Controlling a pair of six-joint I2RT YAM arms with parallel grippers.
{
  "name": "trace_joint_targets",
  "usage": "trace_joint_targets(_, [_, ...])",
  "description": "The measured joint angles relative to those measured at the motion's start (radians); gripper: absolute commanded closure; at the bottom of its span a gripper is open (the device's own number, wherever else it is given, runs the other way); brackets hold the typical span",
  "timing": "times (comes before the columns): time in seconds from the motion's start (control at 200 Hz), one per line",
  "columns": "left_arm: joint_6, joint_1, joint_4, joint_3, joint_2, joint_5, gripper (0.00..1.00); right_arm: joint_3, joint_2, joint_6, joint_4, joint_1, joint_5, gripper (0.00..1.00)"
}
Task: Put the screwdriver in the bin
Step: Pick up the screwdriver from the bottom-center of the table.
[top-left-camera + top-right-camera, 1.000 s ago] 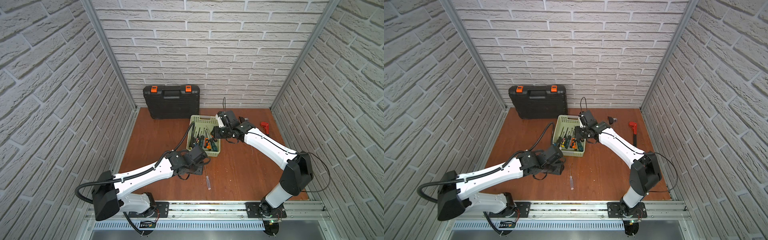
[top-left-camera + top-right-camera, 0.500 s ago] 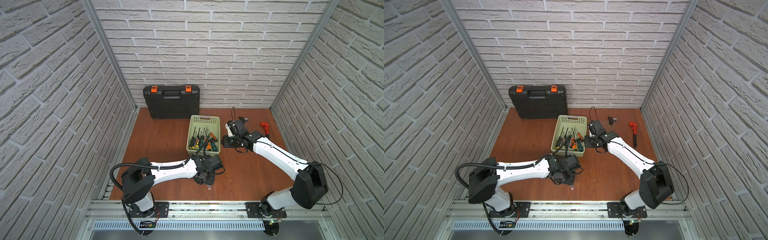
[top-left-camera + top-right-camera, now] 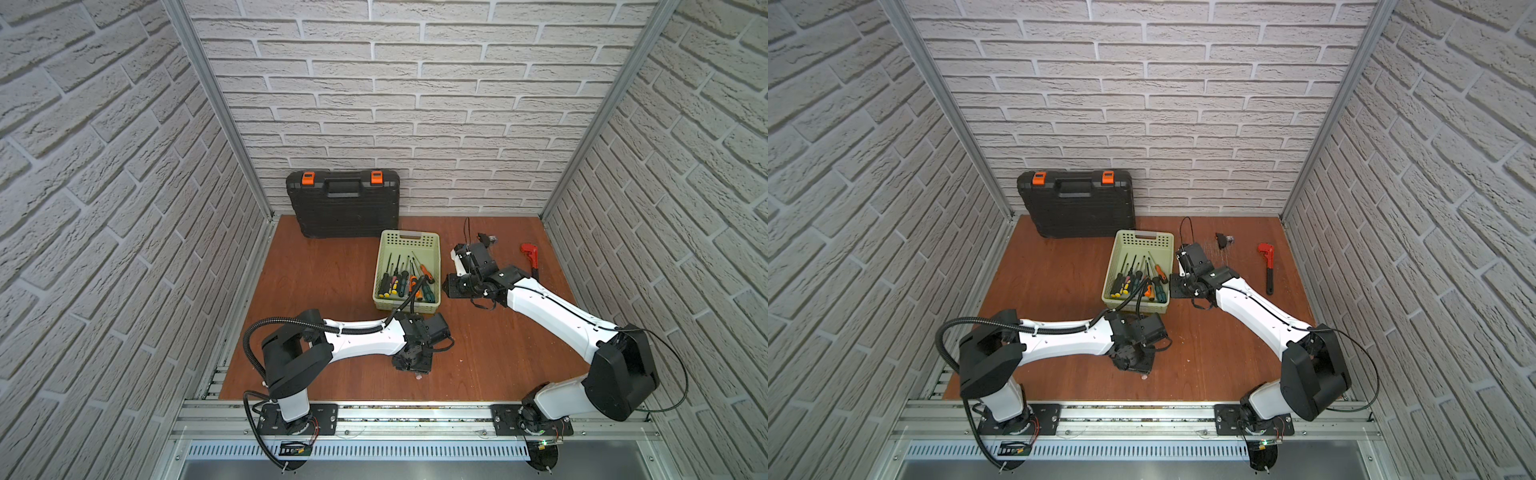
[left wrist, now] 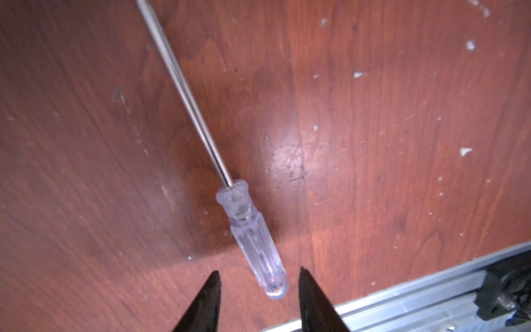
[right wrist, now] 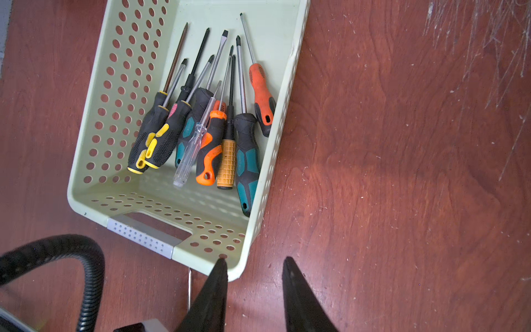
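Two white arms work over one wooden table (image 3: pixel 316 270). The left arm (image 3: pixel 361 338) reaches down near the front rail, in front of the bin. In its wrist view the left gripper (image 4: pixel 257 274) stands part open, gripping nothing. The screwdriver (image 4: pixel 255 238) lies flat on the wood. The butt of its clear handle sits between the two black fingertips (image 4: pixel 214 280), touching neither, and its steel shaft runs away from them. It is outside the bin.

The right arm (image 3: pixel 552 311) stretches to the bin's right side. The right gripper (image 5: pixel 254 261) is also part open and empty, with one fingertip over the bin's near corner. I cannot tell whether it touches.

One black toolcase (image 3: pixel 343 205) with two orange latches (image 3: pixel 308 178) stands closed against the back wall. Just in front of it sits one pale green bin (image 3: pixel 409 240). It holds a pile of about ten screwdrivers (image 5: pixel 227 155), but they overlap too much for a sure count. Their handles lie toward the slotted end and their tips point the other way.

One red wrench (image 3: pixel 1266 259) lies on the table to the right. One small dark object (image 3: pixel 1223 240) lies near the back, too small to identify.
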Motion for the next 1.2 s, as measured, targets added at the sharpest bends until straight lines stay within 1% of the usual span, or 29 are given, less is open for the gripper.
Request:
trace_joint_targets(0.07, [0.004,0.0,0.007,0.0,0.006,0.006,0.57,0.0,0.0,0.0,0.002,0.0,-0.001,0.66])
trace_joint_targets(0.155, [0.005,0.0,0.016,0.0,0.012,0.014,0.62,0.0,0.0,0.0,0.003,-0.001,-0.002,0.66])
trace_joint_targets(0.33, [0.01,0.004,0.028,-0.001,0.033,0.031,0.68,0.0,0.0,0.0,0.008,-0.001,-0.003,0.66])
trace_joint_targets(0.395, [0.01,0.005,0.034,-0.004,0.035,0.034,0.75,-0.002,0.0,0.0,0.013,-0.001,-0.003,0.67])
trace_joint_targets(0.475, [0.013,0.005,0.041,-0.011,0.035,0.039,0.78,-0.007,0.0,0.0,0.018,-0.001,-0.004,0.67])
trace_joint_targets(0.65, [0.015,0.005,0.049,-0.016,0.035,0.048,0.92,-0.013,0.0,0.0,0.018,-0.001,-0.006,0.67])
trace_joint_targets(0.74, [0.021,0.005,0.049,-0.016,0.034,0.048,0.97,-0.013,0.0,0.0,0.018,-0.001,-0.006,0.67])
trace_joint_targets(1.01, [0.068,0.005,-0.003,-0.037,-0.01,0.054,0.97,-0.013,0.0,0.001,0.019,-0.001,-0.01,0.67])
trace_joint_targets(1.195, [0.18,0.002,-0.013,-0.04,-0.11,0.137,0.96,-0.013,0.0,-0.013,0.018,-0.001,0.001,0.67])
